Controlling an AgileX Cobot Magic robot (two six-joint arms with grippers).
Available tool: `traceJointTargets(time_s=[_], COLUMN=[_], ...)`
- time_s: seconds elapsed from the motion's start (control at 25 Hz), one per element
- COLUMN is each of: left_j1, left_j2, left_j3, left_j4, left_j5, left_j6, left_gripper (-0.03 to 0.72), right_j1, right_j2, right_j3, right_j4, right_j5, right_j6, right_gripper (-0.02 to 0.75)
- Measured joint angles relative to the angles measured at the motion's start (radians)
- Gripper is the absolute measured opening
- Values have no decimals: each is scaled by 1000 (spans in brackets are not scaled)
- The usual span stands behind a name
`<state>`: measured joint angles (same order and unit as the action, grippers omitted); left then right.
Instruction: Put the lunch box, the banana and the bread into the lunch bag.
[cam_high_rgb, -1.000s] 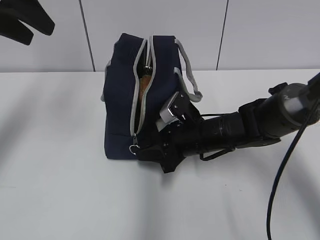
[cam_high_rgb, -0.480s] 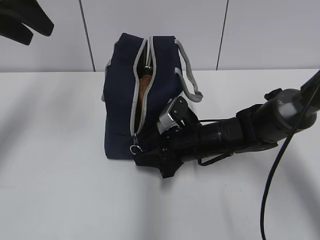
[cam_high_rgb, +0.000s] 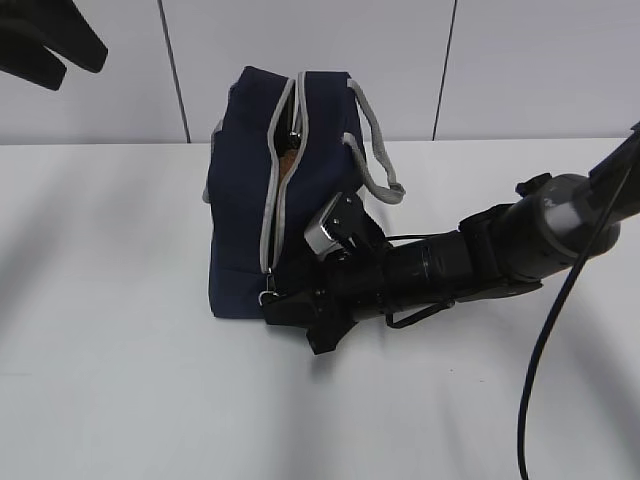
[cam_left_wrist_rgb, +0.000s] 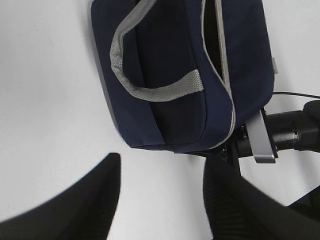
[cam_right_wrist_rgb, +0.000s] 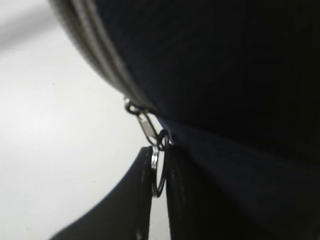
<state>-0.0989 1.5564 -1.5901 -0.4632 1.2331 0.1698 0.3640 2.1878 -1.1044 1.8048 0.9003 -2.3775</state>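
The navy lunch bag (cam_high_rgb: 240, 200) stands on the white table with its grey zipper open along the top and front. A bit of brown bread (cam_high_rgb: 287, 158) shows through the gap. The lunch box and the banana are hidden. My right gripper (cam_high_rgb: 272, 306) lies low at the bag's front bottom corner, its fingers closed on the zipper's ring pull (cam_right_wrist_rgb: 158, 172), which also shows in the exterior view (cam_high_rgb: 266, 296). My left gripper (cam_high_rgb: 55, 45) hangs high at the far left, open and empty. In its own view it (cam_left_wrist_rgb: 162, 165) is above the bag (cam_left_wrist_rgb: 175, 75).
The right arm (cam_high_rgb: 470, 262) stretches low across the table from the right, and its silver camera mount (cam_high_rgb: 327, 225) touches the bag's side. A black cable (cam_high_rgb: 540, 400) hangs at the right. The bag's grey handles (cam_high_rgb: 375, 140) flop to the right. A tiled wall stands behind.
My right gripper has closed on the ring pull. The gap in the zipper looks slightly narrower. The left gripper has not moved.
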Motion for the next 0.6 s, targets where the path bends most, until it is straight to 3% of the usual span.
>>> traceJointTargets(time_s=[0.16, 0.6], left_j1=[0, 0], left_j2=[0, 0], left_j3=[0, 0], left_j4=[0, 0], left_j5=[0, 1], left_j6=[0, 0], left_gripper=[380, 379], right_j1=[0, 0], right_j2=[0, 0], right_j3=[0, 0], right_j4=[0, 0], right_j5=[-4, -7], right_j6=[2, 16], right_gripper=[31, 27])
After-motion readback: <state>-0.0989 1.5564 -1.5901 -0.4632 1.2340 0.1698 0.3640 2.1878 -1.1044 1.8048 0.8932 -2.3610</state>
